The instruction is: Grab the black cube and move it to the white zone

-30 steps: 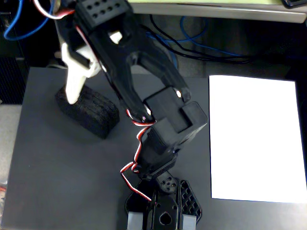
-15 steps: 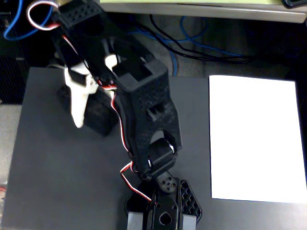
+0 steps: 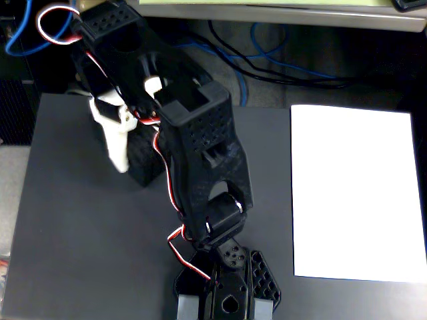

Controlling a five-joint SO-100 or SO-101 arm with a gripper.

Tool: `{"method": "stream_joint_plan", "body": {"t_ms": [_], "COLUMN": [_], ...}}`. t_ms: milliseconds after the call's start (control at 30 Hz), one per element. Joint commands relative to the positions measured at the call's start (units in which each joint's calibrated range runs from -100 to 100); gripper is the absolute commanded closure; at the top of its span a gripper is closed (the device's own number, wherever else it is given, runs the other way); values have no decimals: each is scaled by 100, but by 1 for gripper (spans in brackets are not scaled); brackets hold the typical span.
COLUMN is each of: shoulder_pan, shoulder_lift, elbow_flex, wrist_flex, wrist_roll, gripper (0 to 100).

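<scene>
In the fixed view, a dark grey mat (image 3: 73, 253) is seen covering most of the counter; near the mat's upper left corner the hand (image 3: 123, 150) is lowered, its white finger (image 3: 115, 137) lying along the left side of the black cube (image 3: 145, 161); the cube is seen on the mat directly against that finger, largely overlapped by the black arm (image 3: 203, 153); the hand appears to be closed around the cube, though the second finger is hidden by the arm and the grip cannot be fully confirmed; red and white wires (image 3: 167, 173) are run along the arm down to its base (image 3: 227, 293), which is set at the lower edge of the counter; further right, well apart from the cube, the white zone (image 3: 357, 193) is laid flat along the right edge of the counter; blue and black cables (image 3: 267, 57) are seen beyond the upper edge.
</scene>
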Motion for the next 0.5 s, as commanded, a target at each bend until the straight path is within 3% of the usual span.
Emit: {"method": "stream_joint_plan", "body": {"t_ms": [0,267,467], "shoulder_pan": [14,21,65], "shoulder_lift": [-81,-89,-493], "elbow_flex": [-251,-296,-351], "wrist_flex": [-62,161,392], "wrist_roll": [-74,-771,-2206], "gripper": [97,98,98]}}
